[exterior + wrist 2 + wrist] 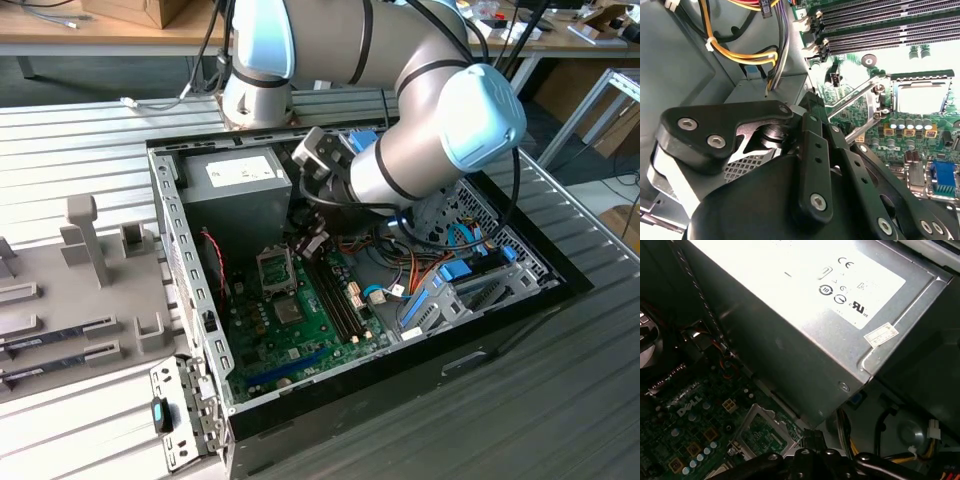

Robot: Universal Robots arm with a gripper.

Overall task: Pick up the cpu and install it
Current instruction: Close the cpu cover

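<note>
Green motherboard [300, 310], grey power supply [235, 185], black case [500, 320], blue clips [455, 270]

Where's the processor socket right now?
In the exterior view, the socket sits on the green motherboard, next to the grey power supply, to the exterior view's left of the memory slots.

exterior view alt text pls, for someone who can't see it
A robot arm reaches down into an open computer case, its gripper just above the green board beside the open socket. A grey power supply sits in the case behind the socket, and a grey fixture tray lies at the exterior view's left.
</note>
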